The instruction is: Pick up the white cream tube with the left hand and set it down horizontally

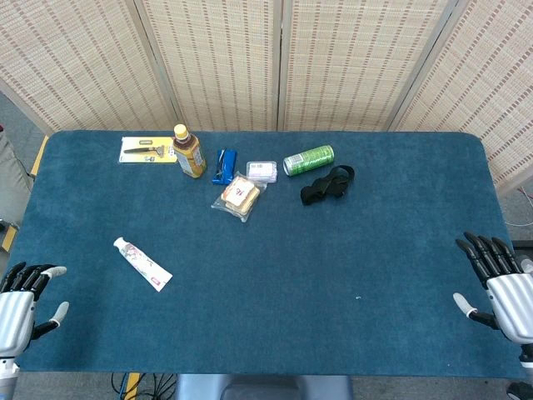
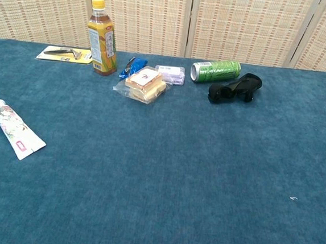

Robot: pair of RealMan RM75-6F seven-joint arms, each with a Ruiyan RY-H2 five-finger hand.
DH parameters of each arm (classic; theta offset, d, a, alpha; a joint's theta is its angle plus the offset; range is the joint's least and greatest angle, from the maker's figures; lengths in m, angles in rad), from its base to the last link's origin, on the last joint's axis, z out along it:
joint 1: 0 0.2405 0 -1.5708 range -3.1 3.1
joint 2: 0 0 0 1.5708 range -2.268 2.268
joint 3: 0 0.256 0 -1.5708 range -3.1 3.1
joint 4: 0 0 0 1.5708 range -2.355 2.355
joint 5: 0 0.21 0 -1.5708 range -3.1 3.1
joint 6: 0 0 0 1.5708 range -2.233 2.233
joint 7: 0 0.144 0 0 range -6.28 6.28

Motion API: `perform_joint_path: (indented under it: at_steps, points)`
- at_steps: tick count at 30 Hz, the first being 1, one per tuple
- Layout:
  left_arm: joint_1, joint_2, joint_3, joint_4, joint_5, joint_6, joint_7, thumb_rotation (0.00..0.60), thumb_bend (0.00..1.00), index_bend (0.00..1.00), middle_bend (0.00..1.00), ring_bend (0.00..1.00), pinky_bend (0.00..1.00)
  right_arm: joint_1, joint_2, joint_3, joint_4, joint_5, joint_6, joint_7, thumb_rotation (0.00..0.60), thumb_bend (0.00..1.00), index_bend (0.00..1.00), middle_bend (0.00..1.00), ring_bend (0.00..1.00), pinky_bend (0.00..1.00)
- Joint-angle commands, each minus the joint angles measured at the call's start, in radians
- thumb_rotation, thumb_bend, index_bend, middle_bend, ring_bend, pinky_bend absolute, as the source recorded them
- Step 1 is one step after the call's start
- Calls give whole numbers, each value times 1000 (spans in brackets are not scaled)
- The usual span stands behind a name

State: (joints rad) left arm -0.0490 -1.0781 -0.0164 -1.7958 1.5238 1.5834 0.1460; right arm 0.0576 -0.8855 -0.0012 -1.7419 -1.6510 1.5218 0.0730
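Fingers (image 1: 37,275) of left hand (image 1: 21,304) spread, empty, white cream tube (image 1: 142,263) near, untouched.

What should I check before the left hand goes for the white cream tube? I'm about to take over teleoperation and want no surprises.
1. Tube located: ok. The white cream tube lies flat on the table, nearest the robot's left side.
2. Left hand free: ok. The left hand holds nothing, fingers apart, at the table's near edge.
3. Path clear: ok. Only bare cloth lies between that hand and the tube.
4. Neighbours apart: ok. The bottle and the sandwich pack sit well away.
5. Right hand out of the way: ok. The right hand is open at the far right edge.
6. Cap tightness: cannot tell.
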Motion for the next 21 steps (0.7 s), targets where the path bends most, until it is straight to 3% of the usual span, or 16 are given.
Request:
perform_joint_path:
  at_steps: [1, 6, 12, 14, 16, 17, 21]
  points:
    - [-2, 0, -2, 4, -4, -9, 0, 600, 270, 273, 256, 189, 80, 0, 0, 1, -2, 0, 0, -3, 600, 211, 68, 61, 0, 0]
    - [-31, 1, -20, 22, -27, -56, 47, 600, 271, 291, 259, 190, 79, 1, 3, 10, -7, 4, 10, -2, 600, 211, 68, 61, 0, 0]
    - [-118, 3, -68, 53, -98, -192, 56, 597, 257, 305, 309, 198, 80, 2, 14, 15, -22, 4, 14, -11, 600, 211, 68, 61, 0, 0]
    - [-153, 3, -85, 64, -138, -251, 62, 517, 226, 327, 339, 217, 79, 1, 14, 17, -23, 6, 16, -14, 600, 212, 68, 61, 0, 0]
    - [-191, 2, -97, 74, -173, -315, 88, 313, 189, 358, 370, 239, 80, 0, 13, 17, -24, 8, 16, -16, 600, 212, 68, 61, 0, 0]
    - [-207, -1, -100, 79, -186, -341, 98, 261, 179, 362, 375, 240, 80, 0, 12, 17, -24, 9, 15, -18, 600, 211, 68, 61, 0, 0]
    - [-274, -26, -114, 109, -250, -444, 149, 127, 155, 359, 376, 240, 80, 0, 11, 16, -27, 13, 10, -25, 600, 212, 68, 61, 0, 0]
